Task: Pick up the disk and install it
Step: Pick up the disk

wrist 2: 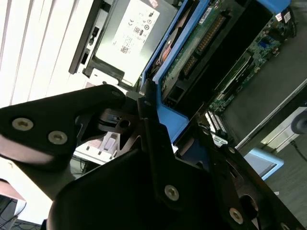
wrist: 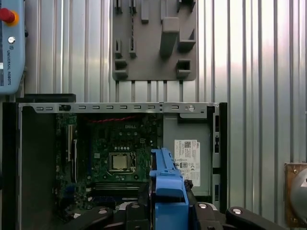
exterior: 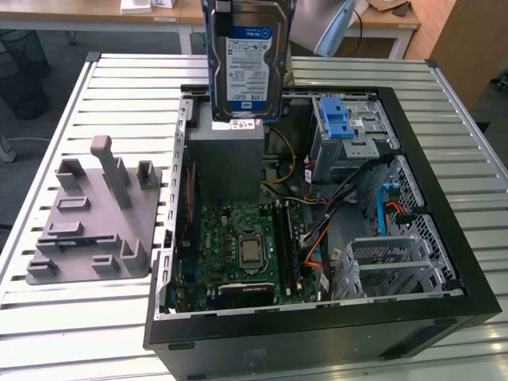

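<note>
The top of the flat silver hard drive with blue plastic side rails [exterior: 248,59] is cut off by the exterior view's edge. The drive is held upright above the open black computer case [exterior: 468,262], over the grey power-supply box [exterior: 230,163]. The black gripper [wrist: 168,203] is pinched on a blue rail. Open room is seen around the drive, above the case walls.

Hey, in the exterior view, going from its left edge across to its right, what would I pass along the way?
Grey moulded fixture plate → the disk, held up over the open computer case → grey drive cage with its blue latch → blue cable.
</note>
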